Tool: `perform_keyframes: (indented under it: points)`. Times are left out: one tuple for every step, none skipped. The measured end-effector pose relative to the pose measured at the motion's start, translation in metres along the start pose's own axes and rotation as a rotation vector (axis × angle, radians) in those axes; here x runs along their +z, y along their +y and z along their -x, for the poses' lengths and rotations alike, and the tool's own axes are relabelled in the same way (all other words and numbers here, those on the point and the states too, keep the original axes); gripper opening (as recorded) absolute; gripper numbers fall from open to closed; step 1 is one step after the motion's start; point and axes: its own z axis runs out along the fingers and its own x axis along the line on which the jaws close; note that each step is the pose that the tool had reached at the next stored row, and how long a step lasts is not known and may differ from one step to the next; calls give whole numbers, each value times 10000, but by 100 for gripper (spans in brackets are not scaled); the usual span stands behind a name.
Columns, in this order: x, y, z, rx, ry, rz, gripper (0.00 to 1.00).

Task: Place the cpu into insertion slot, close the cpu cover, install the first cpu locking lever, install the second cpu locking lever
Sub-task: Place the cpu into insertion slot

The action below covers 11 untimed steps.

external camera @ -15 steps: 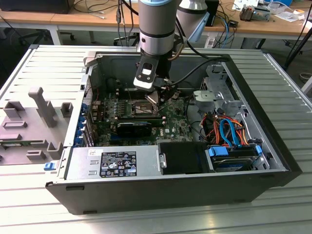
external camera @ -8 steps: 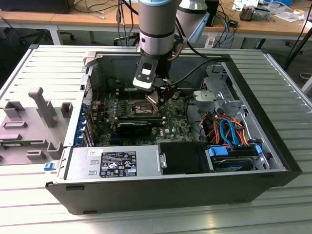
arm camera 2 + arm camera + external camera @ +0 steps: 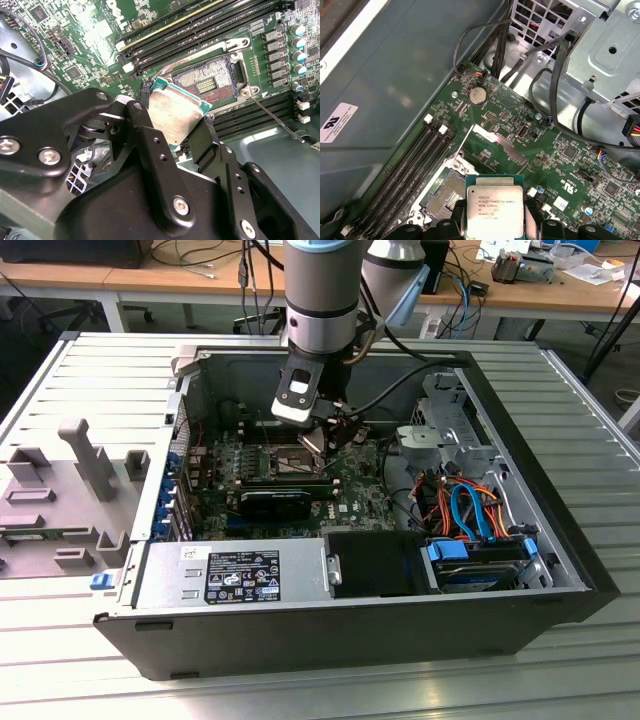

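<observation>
None of the four steps is finished: the gripper (image 3: pixel 172 122) has its fingers (image 3: pixel 147 135) clamped on the chip (image 3: pixel 175 112), held tilted above the board. In the exterior view the bare socket (image 3: pixel 285 462) lies at about eight o'clock from it. Cover and levers remain undone.

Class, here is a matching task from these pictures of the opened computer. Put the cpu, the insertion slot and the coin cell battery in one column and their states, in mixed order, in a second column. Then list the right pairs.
Column one:
1. cpu
2. insertion slot
3. coin cell battery

Column two:
a. round and silver, seated on the green motherboard
b. clamped in the gripper, tilted above the board
c. open and empty, its contact field showing

Pairs: 1-b, 2-c, 3-a.
</observation>
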Motion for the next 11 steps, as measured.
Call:
perform_keyframes:
  points:
    - [0, 0, 0, 12, -1, 0, 55]
    - [1, 0, 0, 24, -2, 0, 55]
    - [1, 0, 0, 39, -4, 1, 55]
    - [1, 0, 0, 57, -5, 1, 55]
    - [2, 0, 0, 67, -6, 1, 55]
    - [2, 0, 0, 76, -7, 1, 55]
    - [2, 0, 0, 87, -8, 1, 55]
    - [3, 0, 0, 98, -8, 2, 55]
    - [3, 0, 0, 115, -10, 2, 55]
    - [3, 0, 0, 124, -10, 2, 55]
    - [4, 0, 0, 135, -12, 3, 55]
